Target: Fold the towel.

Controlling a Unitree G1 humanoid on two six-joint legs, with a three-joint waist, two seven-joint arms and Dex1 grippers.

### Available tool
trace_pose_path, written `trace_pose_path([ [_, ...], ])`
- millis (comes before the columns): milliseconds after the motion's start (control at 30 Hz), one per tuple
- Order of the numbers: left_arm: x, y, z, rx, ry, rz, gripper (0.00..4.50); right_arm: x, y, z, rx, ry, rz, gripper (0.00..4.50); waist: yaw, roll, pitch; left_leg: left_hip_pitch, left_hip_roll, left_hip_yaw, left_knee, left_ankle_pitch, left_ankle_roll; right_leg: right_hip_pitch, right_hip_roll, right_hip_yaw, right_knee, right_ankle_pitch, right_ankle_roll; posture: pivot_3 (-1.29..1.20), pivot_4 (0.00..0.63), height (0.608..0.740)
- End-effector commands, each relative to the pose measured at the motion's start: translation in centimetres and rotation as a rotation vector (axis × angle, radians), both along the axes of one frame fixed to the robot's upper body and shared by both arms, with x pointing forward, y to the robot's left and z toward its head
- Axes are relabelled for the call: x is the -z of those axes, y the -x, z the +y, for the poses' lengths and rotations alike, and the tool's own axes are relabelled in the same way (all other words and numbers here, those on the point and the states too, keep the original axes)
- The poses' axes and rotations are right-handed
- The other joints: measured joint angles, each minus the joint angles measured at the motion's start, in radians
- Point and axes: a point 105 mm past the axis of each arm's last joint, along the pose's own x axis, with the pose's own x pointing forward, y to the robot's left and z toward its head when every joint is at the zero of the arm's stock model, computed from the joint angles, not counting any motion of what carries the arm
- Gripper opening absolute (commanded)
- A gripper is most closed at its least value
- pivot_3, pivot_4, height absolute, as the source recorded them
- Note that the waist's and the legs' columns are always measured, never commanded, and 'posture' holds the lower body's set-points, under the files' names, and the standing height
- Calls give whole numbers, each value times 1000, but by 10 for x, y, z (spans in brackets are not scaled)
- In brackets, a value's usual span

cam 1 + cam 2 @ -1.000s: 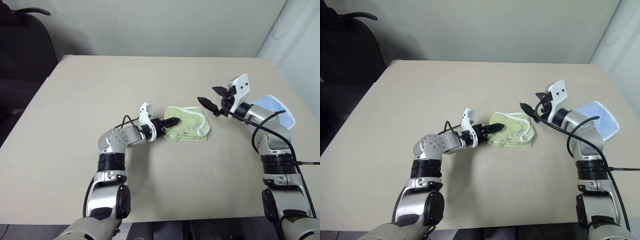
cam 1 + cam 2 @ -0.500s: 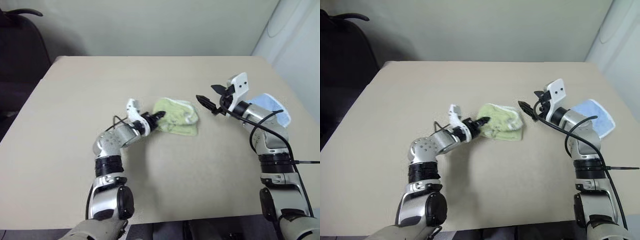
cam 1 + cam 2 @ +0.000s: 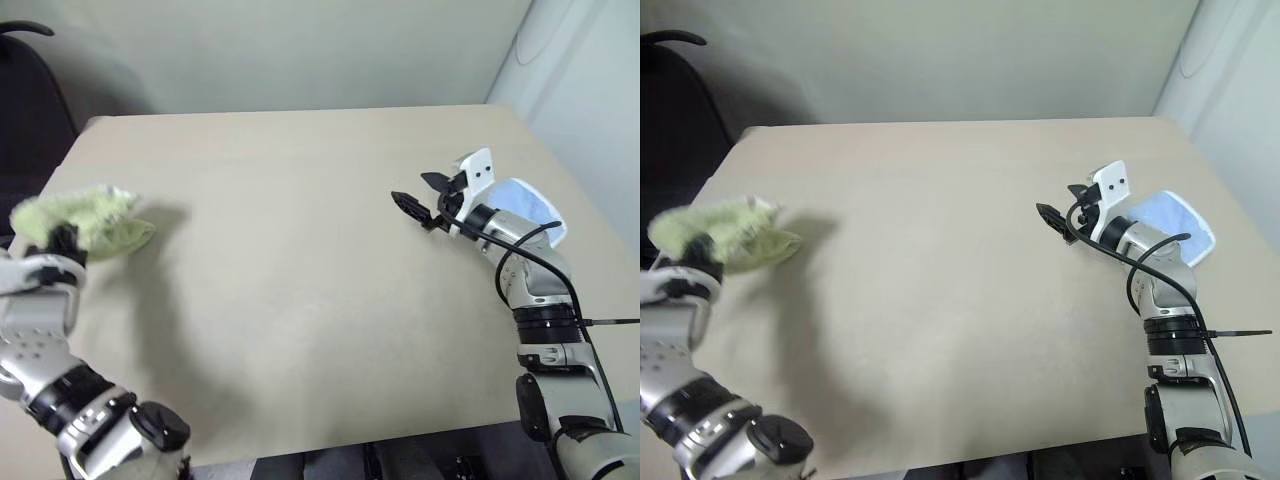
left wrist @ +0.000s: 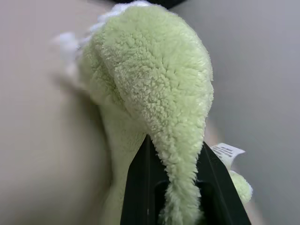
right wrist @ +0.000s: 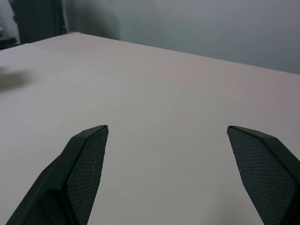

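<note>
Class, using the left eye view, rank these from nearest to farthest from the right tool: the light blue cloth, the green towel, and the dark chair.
1. Light blue cloth, just behind the right tool.
2. Green towel, across the table, in the left tool.
3. Dark chair, beyond the far left corner.

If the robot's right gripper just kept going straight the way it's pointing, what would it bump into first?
Probably nothing: the open right gripper points across bare table. The green towel, pinched in the left gripper, seems off that line.
</note>
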Motion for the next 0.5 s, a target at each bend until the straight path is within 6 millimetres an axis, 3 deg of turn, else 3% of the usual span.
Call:
trace_pose_path([
  [33,-1,6,-11,-15,22,-21,21,-19,0,3,-22,11,-72,4298,3,-1,0,0,0,0,1,0,0,0,0,0,0,1,0,0,150,740],
  [100,9,9,-16,-23,56,-13,21,-18,-1,4,-27,13,-72,4298,2,-1,0,0,0,0,4,0,0,1,-1,0,0,3,1,0,150,740],
  [133,9,11,-19,-25,82,-45,676,-18,-1,4,-28,13,-71,4298,0,-2,0,0,-1,0,5,0,1,2,-1,0,0,3,1,0,150,740],
  [433,-5,27,-17,-41,112,-152,3930,-9,0,4,-26,11,-53,4298,-7,-2,0,0,0,2,4,-1,1,1,-1,1,-1,3,0,0,150,740],
  [500,-5,35,-14,-39,97,-139,4452,-7,0,4,-26,10,-49,4298,-8,-2,0,0,0,2,4,-1,1,1,-1,1,-1,3,0,0,150,740],
])
